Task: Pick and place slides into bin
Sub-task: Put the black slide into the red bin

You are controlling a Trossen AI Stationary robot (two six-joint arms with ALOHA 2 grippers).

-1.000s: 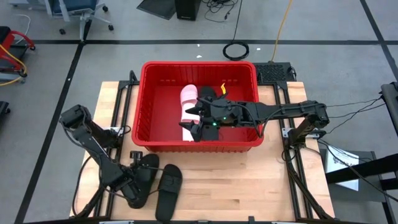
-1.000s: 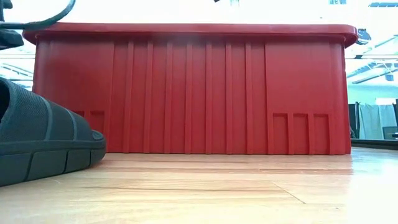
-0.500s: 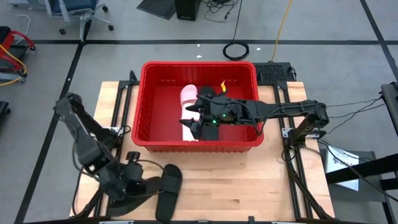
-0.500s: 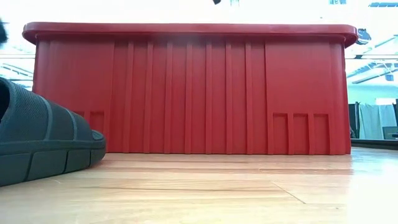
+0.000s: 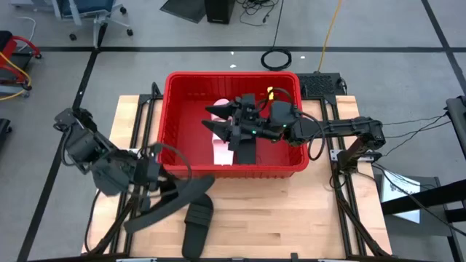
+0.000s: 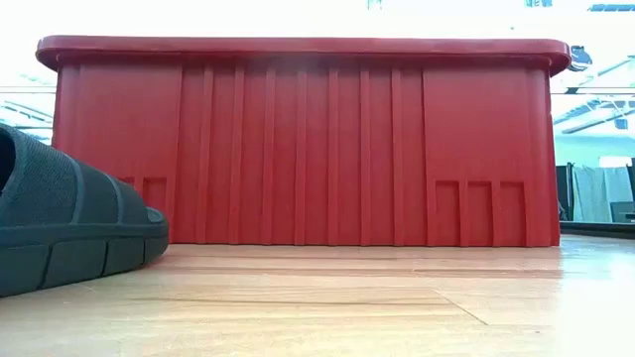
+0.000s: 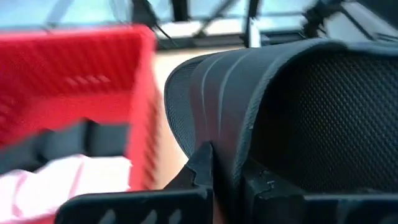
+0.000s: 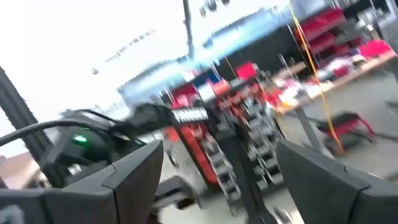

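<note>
Your wooden table point(image 5: 291, 218) stands on a grey floor crossed by dark tape lines, with the bin point(image 5: 169, 124) at its far middle. From above you can count one pale pink slide point(image 5: 220, 149) lying inside the bin, partly covered by the right arm; what else lies under that arm is hidden. On the table just in front of the bin you have two black slides: the lifted slide point(image 5: 178, 198) and the resting slide point(image 5: 196, 225) flat at the near edge. The left gripper point(image 5: 149, 173) pinches the lifted slide's strap between pressed-together fingers, a grip only the left wrist view shows closely. The low view gives you just the bin's front wall and the resting slide's toe. The right gripper point(image 5: 229, 124) hangs over the bin, fingers spread wide, holding nothing.
</note>
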